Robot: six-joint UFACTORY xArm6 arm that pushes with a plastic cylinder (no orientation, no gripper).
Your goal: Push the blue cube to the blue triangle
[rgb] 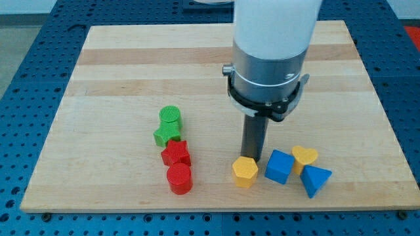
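The blue cube (pixel 279 166) lies near the view's bottom, right of centre. The blue triangle (pixel 315 180) lies just to its lower right, nearly touching it. A yellow heart (pixel 304 157) sits behind them, against the cube's right side. My tip (pixel 252 158) comes down just left of the blue cube and just above a yellow hexagon (pixel 245 172). The tip's very end is partly hidden behind the yellow hexagon.
A green cylinder (pixel 170 117) and a green star (pixel 165 134) lie left of centre. Below them are a red star (pixel 176 153) and a red cylinder (pixel 179 178). The wooden board (pixel 118 72) ends close below the blocks.
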